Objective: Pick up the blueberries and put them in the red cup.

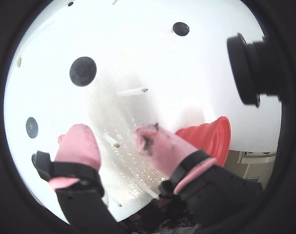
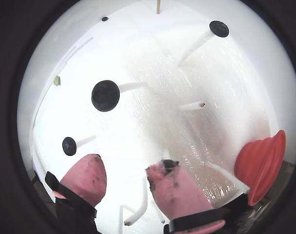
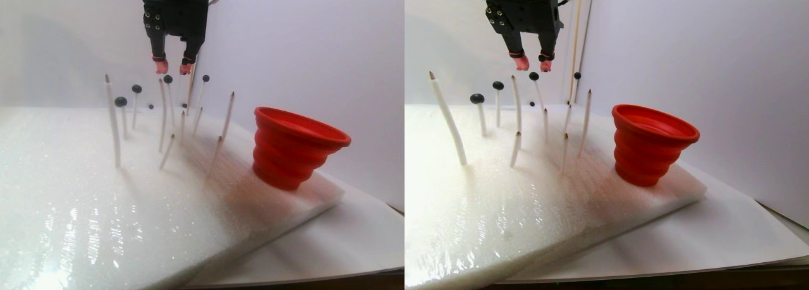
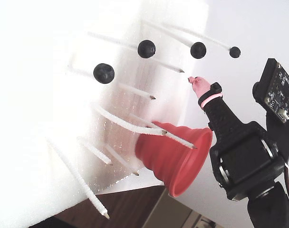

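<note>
Pink-tipped gripper held empty, fingers parted, above blueberries; berry likely knocked off white sticks, red cup missed.

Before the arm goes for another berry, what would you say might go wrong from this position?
1. The blueberries sit on thin white sticks in foam; the open gripper, hovering above them, may bend a neighbouring stick or knock a berry off while descending.
2. The red cup leans on the sloped foam near its edge, so a bump or an off-centre drop might tip it.
</note>
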Tool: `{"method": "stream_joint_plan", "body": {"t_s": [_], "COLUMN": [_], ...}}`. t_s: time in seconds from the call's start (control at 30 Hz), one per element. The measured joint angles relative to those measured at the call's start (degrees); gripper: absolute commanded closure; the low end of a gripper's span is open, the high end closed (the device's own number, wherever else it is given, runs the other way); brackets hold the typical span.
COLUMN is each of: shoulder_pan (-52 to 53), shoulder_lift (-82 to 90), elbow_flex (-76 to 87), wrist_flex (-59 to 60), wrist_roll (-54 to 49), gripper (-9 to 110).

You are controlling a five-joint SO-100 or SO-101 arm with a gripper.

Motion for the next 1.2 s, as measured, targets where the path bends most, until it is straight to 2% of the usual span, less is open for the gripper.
{"method": "stream_joint_plan", "body": {"t_s": [1.2], "shoulder_pan": [-2.29], "shoulder_lift": [-11.95], "elbow_flex": [-6.33], "wrist_flex": [-12.92], "wrist_roll": [-4.83], "gripper": [83]}}
